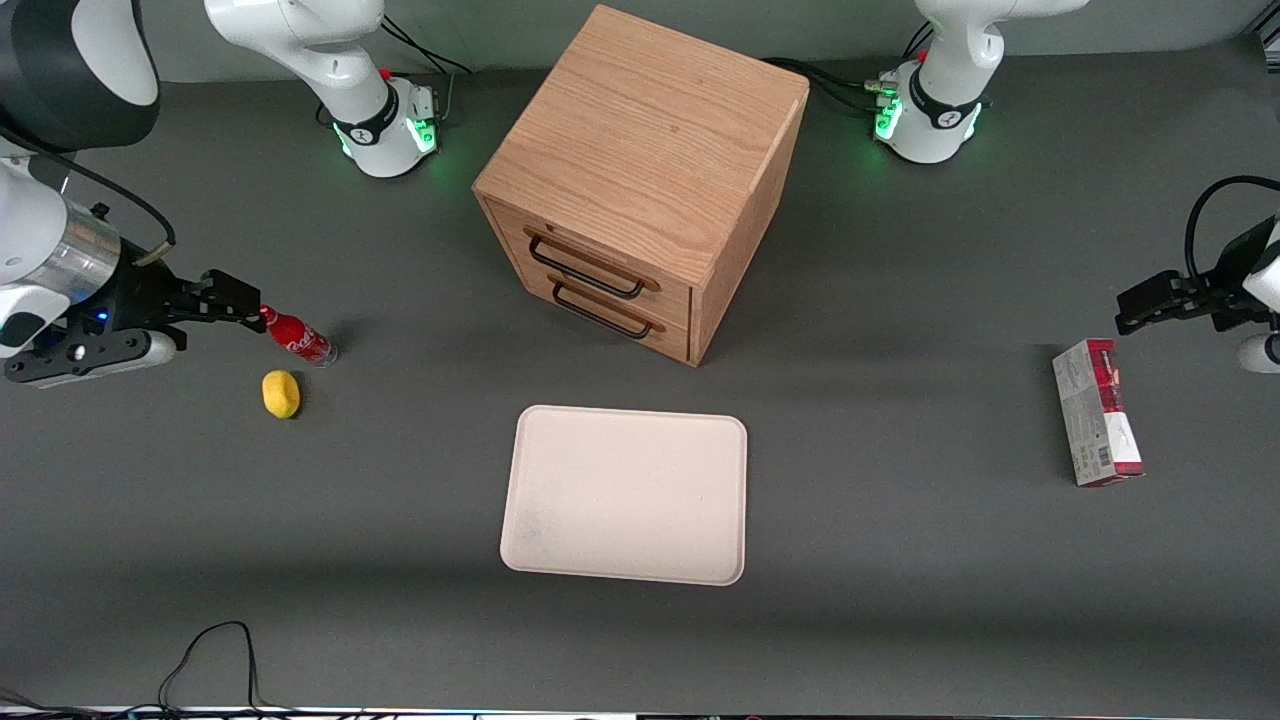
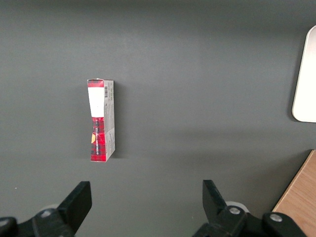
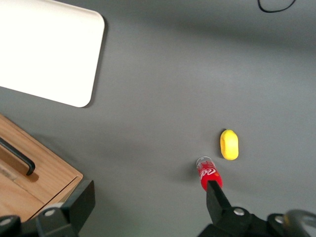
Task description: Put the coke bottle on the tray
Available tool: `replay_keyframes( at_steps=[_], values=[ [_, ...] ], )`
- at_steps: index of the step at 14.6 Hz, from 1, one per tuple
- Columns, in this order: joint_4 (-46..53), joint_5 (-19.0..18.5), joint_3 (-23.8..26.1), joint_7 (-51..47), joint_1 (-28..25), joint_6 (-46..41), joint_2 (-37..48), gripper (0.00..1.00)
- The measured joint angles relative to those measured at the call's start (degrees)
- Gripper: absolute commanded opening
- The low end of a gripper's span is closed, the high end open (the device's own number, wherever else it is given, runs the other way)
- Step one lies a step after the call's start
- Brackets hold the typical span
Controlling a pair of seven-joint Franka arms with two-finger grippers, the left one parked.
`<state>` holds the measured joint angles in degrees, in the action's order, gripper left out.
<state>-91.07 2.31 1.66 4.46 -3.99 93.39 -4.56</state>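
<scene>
The coke bottle (image 1: 298,338), small and red with a white script logo and a clear base, stands on the grey table toward the working arm's end, beside a yellow lemon. It also shows in the right wrist view (image 3: 209,174). My right gripper (image 1: 238,298) hovers open and empty high above the table. In the wrist view the gripper (image 3: 148,202) has its jaws wide apart. One finger (image 3: 217,197) overlaps the bottle's cap, and the bottle is not between the jaws. The cream tray (image 1: 625,495) lies empty in front of the cabinet, also in the wrist view (image 3: 47,49).
A yellow lemon (image 1: 281,393) lies just nearer the front camera than the bottle, also in the wrist view (image 3: 229,144). A wooden two-drawer cabinet (image 1: 640,170) stands mid-table. A red-and-grey carton (image 1: 1096,412) lies toward the parked arm's end. A black cable (image 1: 215,650) loops at the front edge.
</scene>
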Motion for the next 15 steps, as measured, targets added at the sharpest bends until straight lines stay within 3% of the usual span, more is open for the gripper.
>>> replay_keyframes(
  at_steps=[15],
  values=[
    [1.14,0.0,-1.12,-0.5,-0.09,-4.36,-0.27,1.0]
  ],
)
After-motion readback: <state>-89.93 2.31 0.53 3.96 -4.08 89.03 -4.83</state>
